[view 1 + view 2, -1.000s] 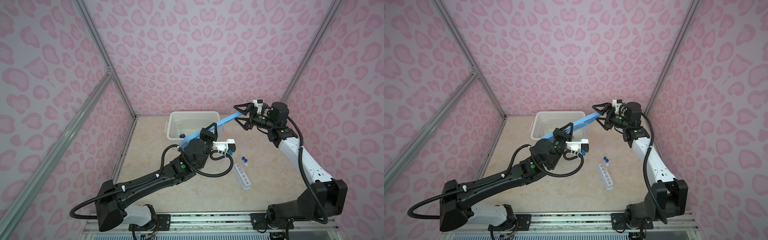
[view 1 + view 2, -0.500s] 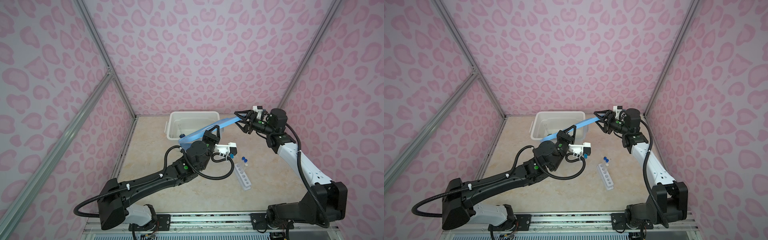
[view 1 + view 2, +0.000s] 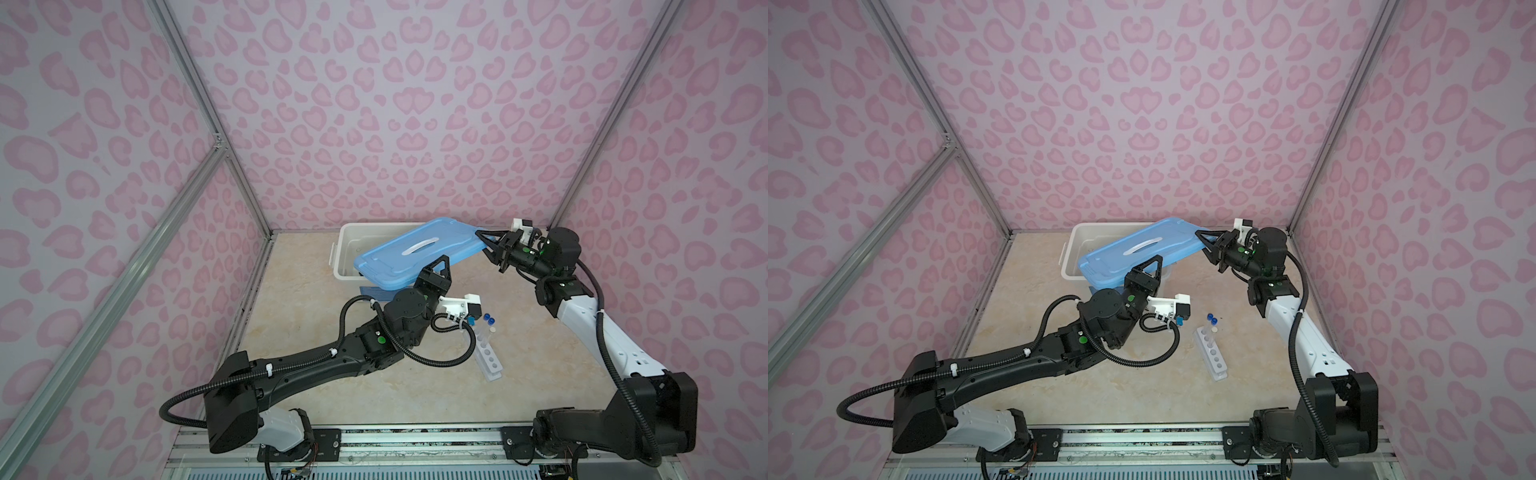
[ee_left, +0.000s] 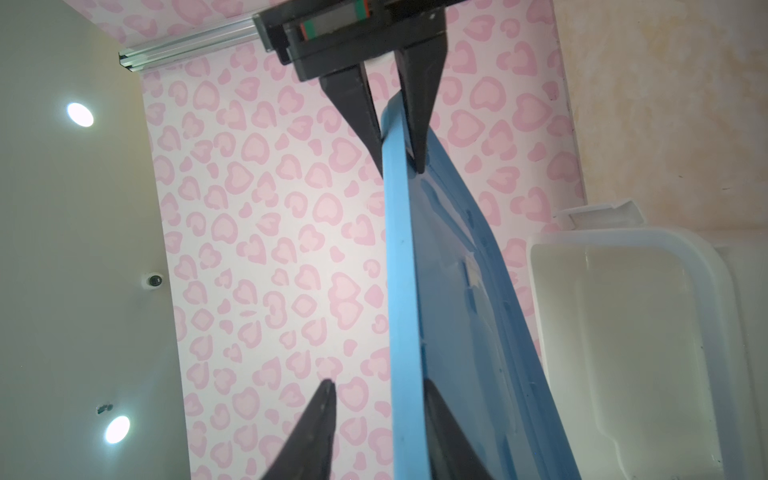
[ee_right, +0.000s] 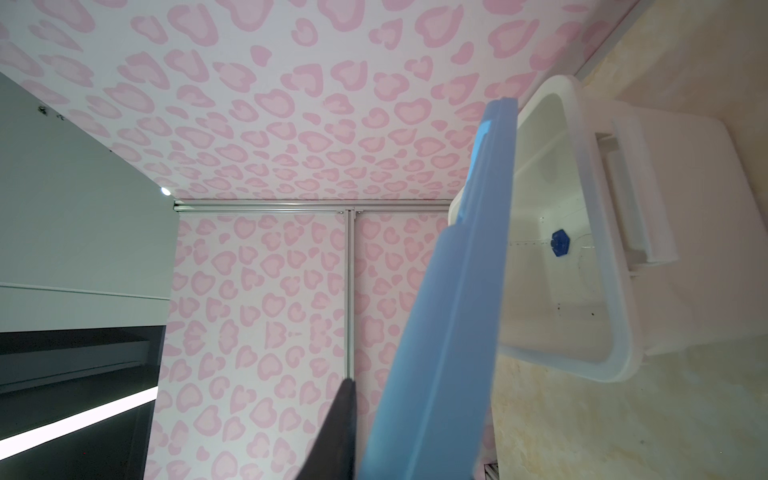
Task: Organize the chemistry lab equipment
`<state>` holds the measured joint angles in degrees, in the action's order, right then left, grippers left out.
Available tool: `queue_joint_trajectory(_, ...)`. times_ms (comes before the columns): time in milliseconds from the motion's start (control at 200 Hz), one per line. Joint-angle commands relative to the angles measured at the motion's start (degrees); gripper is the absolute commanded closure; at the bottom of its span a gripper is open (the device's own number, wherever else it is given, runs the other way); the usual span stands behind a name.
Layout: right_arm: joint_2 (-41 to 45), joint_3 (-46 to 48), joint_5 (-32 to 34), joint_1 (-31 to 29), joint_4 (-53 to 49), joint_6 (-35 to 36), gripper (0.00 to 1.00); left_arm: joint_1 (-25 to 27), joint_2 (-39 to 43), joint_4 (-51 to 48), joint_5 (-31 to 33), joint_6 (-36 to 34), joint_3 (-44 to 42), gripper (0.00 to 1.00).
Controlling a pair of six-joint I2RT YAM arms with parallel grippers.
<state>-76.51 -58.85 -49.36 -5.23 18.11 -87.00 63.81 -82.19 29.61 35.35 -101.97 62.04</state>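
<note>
The blue lid (image 3: 415, 257) (image 3: 1142, 253) hangs tilted over the white bin (image 3: 345, 232) (image 3: 1077, 232), between both grippers. My right gripper (image 3: 482, 241) (image 3: 1202, 241) is shut on its far right edge; the left wrist view shows both fingers pinching the lid (image 4: 399, 291). My left gripper (image 3: 432, 274) (image 3: 1152, 266) (image 4: 378, 384) straddles the near edge, open, with one finger standing off it. The white rack (image 3: 490, 357) (image 3: 1212, 353) lies to the right, with blue-capped test tubes (image 3: 488, 320) (image 3: 1212, 320) at its far end. A blue-based cylinder (image 5: 559, 243) lies inside the bin (image 5: 582, 124).
The bin (image 4: 623, 241) stands against the back wall, left of centre. Metal frame posts rise at both back corners. In the right wrist view only one finger (image 5: 343, 424) shows beside the lid (image 5: 449, 311). Bare tabletop lies in front of the rack.
The lid has come down and turned flatter over the bin. My right gripper has closed onto its far edge. My left gripper's jaws have parted from the near edge.
</note>
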Motion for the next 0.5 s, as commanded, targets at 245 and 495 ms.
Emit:
queue_joint_trajectory(245, 0.1, 4.6, 3.7, -0.9, 8.5, -1.9, 0.99, 1.4, -1.9, 5.1, 0.6, 7.5, 0.8, 0.53)
queue_joint_trajectory(495, -0.4, 8.7, 8.3, -1.4, 18.4, -7.4, 1.00, 3.6, -1.8, 2.3, 1.4, 19.7, 1.9, 0.45)
